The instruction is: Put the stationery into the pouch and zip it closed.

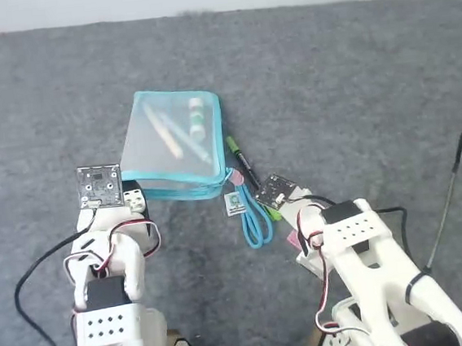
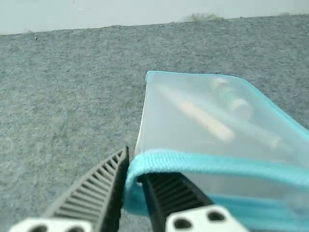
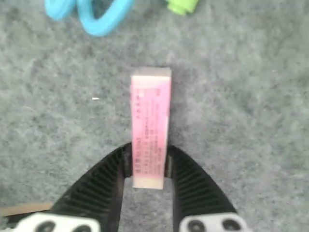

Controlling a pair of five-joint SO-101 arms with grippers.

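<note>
My right jaws pinch only the near end of the pink eraser (image 3: 150, 130), which may pivot out on lifting, while my left jaws grip the pouch (image 2: 212, 125) rim, which could slip free.

Fine dark print on pink eraser (image 3: 150, 130), too blurred to read, small tag (image 1: 235, 202), illegible

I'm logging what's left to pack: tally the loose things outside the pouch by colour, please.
Pink: 1 (eraser, in the right pincer)
Green: 1 (marker)
Blue: 0 (looped item is the pouch's strap)
Total: 2
</note>
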